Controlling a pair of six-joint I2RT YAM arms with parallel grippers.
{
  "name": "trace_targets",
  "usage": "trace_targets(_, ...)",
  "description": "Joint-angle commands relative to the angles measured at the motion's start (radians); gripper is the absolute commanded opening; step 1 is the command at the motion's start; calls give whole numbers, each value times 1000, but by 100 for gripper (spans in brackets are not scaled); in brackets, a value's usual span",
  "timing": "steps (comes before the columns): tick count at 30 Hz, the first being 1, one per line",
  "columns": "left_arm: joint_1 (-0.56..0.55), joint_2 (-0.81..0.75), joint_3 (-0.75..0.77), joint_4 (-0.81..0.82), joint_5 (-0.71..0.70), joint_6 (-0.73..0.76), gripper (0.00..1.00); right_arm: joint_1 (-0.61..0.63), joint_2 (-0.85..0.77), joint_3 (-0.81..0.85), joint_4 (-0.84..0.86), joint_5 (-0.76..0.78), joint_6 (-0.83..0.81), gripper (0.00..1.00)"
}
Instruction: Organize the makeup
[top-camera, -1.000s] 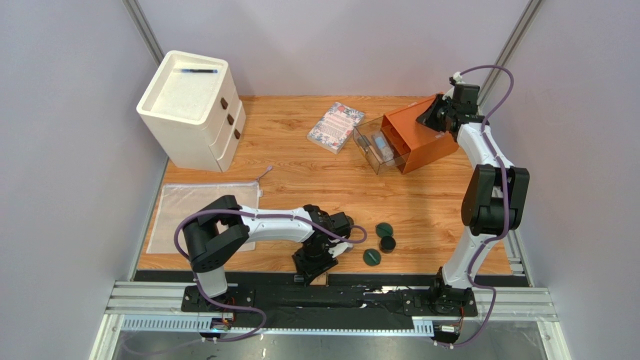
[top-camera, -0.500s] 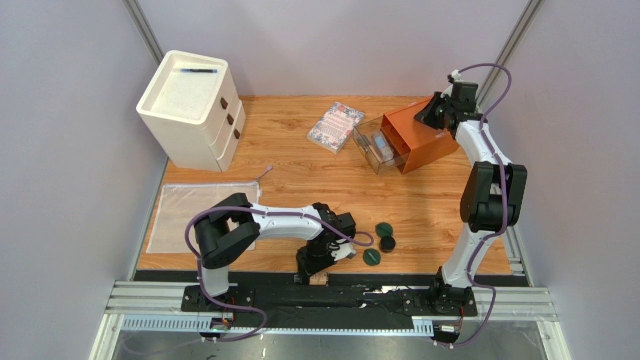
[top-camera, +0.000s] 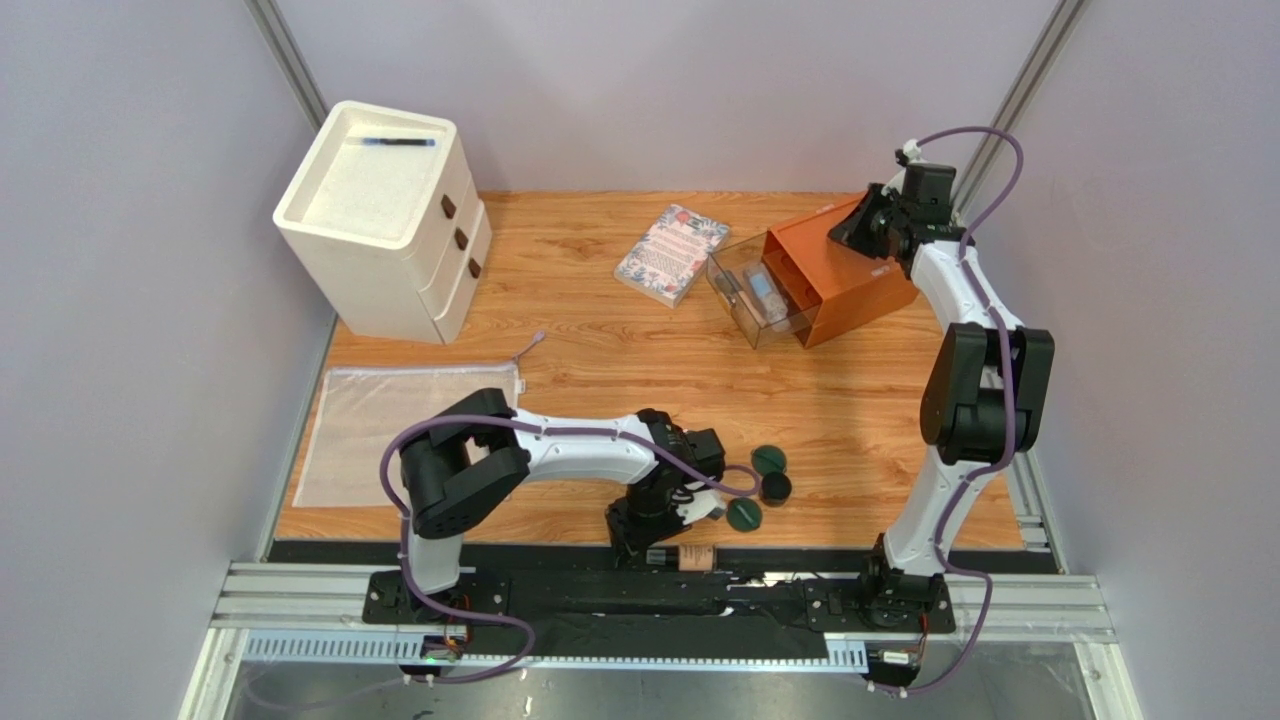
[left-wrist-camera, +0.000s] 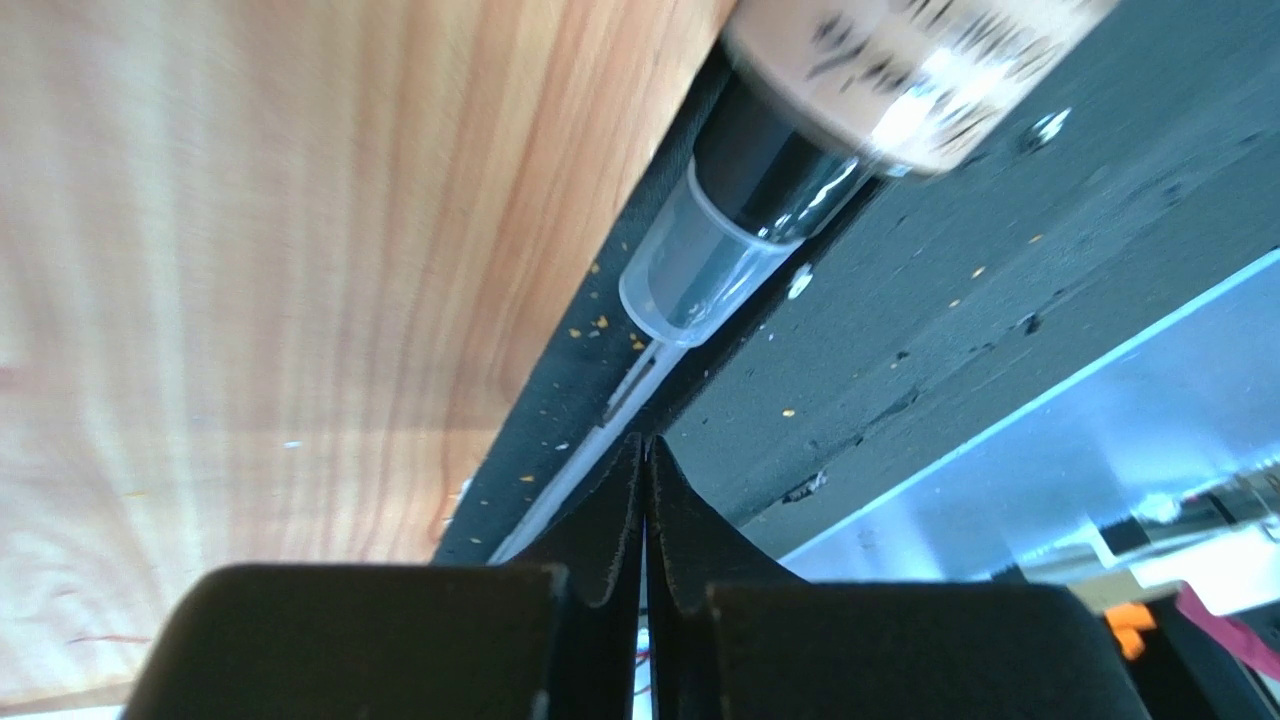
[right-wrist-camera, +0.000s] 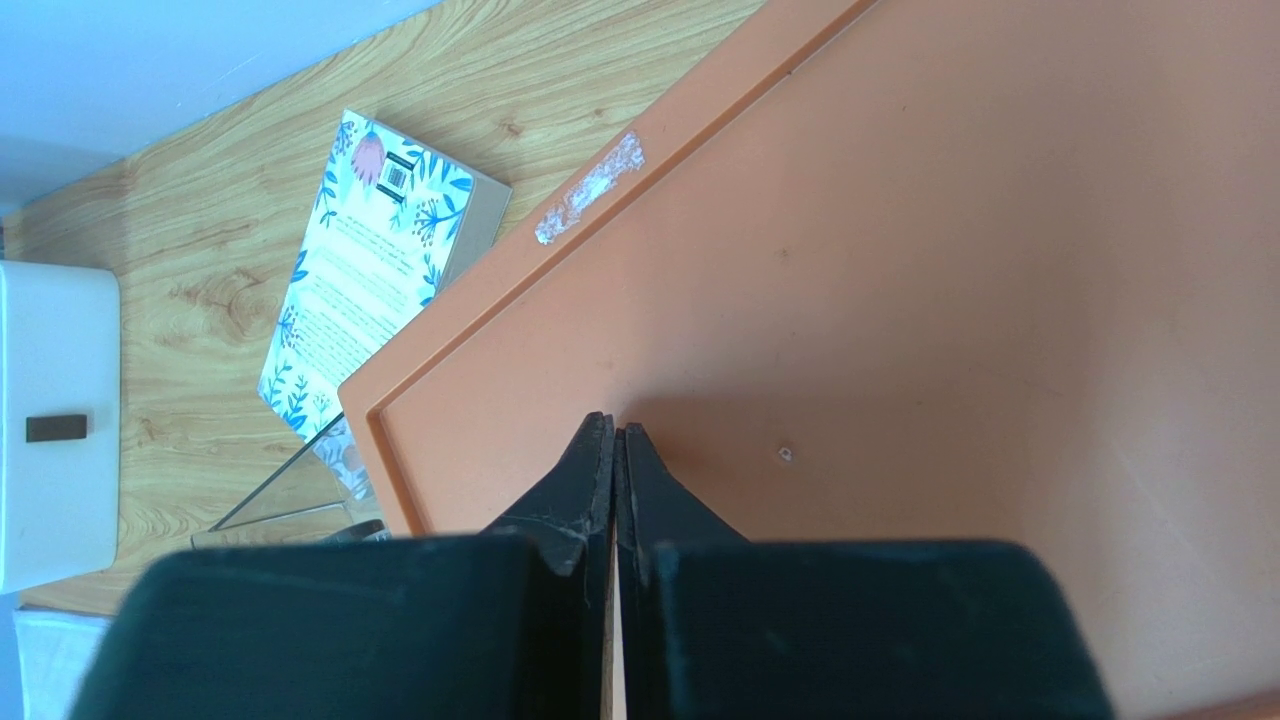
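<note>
A pinkish tube (top-camera: 694, 557) with a dark cap lies on the black rail just past the table's front edge. It fills the top of the left wrist view (left-wrist-camera: 887, 60). My left gripper (top-camera: 673, 518) is shut and empty, low at the table edge just behind the tube; its tips (left-wrist-camera: 646, 450) stop short of it. Two dark-green discs (top-camera: 769, 458) (top-camera: 744, 515) and a small black jar (top-camera: 775, 488) lie just right of it. My right gripper (top-camera: 867, 228) is shut and empty (right-wrist-camera: 618, 435) against the orange box (right-wrist-camera: 932, 270). The gold-rimmed compact is out of view.
A clear bin (top-camera: 751, 293) holding a tube stands beside the orange box (top-camera: 842, 278). A floral booklet (top-camera: 672, 252) lies left of it. A white drawer unit (top-camera: 383, 218) with a black pen (top-camera: 397, 143) stands back left. A mesh pouch (top-camera: 376, 420) lies front left.
My left gripper has moved slightly right along the front edge. The pinkish tube has moved right with it along the black rail. The right arm has barely moved.
</note>
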Motion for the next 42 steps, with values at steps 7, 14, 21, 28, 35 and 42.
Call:
trace_targets(7,-10,-152,37,106,-175,3,26,14,107,-87,-311,89,-41,0)
trace_targets(14,-10,-132,14,243,-85,71,32,14,123,-57,-326,91,-44,0)
trace_targets(21,-9,-109,10,288,4,124,32,14,129,-48,-329,89,-43,0)
trace_targets(28,17,-117,25,265,-103,155,32,17,51,-48,-323,113,-41,0)
trace_targets(35,88,-173,48,235,-181,131,32,23,-126,-7,-372,179,-46,0)
trace_targets(42,142,-265,123,153,-246,62,32,50,-342,-4,-459,207,-47,2)
